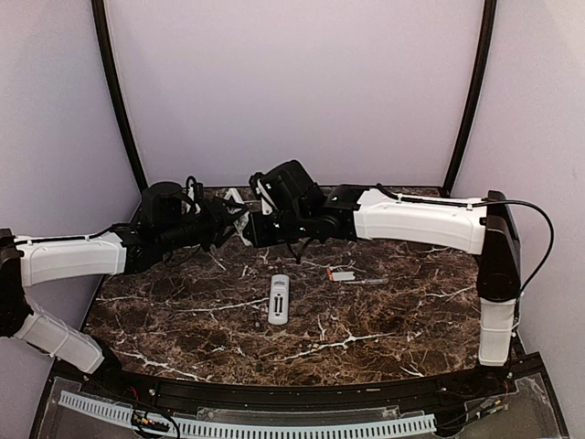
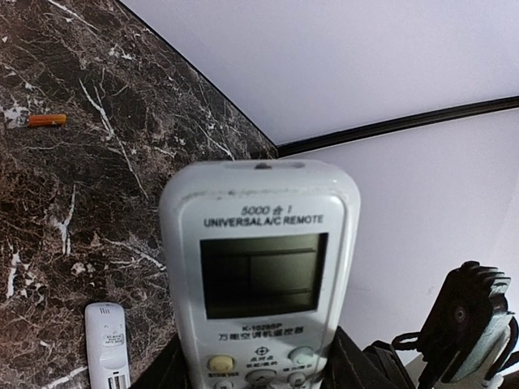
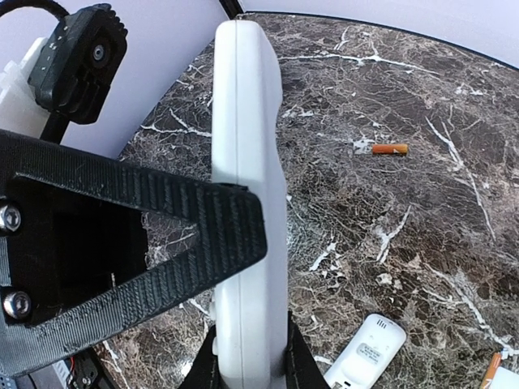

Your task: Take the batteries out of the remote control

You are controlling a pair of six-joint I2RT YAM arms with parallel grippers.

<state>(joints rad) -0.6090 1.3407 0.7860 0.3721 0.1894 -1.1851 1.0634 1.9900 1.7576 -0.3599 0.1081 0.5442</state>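
A white A/C remote (image 2: 259,243) with a dark screen is held up off the table between both arms, at the back centre of the top view (image 1: 241,216). My left gripper (image 2: 259,374) is shut on its two long edges, below the screen. My right gripper (image 3: 250,369) is shut on its front and back faces; that view shows the remote (image 3: 247,162) edge-on, with a ribbed left finger (image 3: 186,227) across it. One orange battery (image 3: 390,149) lies on the marble and also shows in the left wrist view (image 2: 46,120). A second orange battery (image 3: 491,369) lies at the frame's corner.
A smaller white remote (image 1: 279,298) lies back-up at the table's middle and shows in both wrist views (image 2: 107,344) (image 3: 365,352). A small pale flat piece (image 1: 344,275) and a thin grey rod (image 1: 367,282) lie right of it. The enclosure walls (image 1: 292,91) stand close behind.
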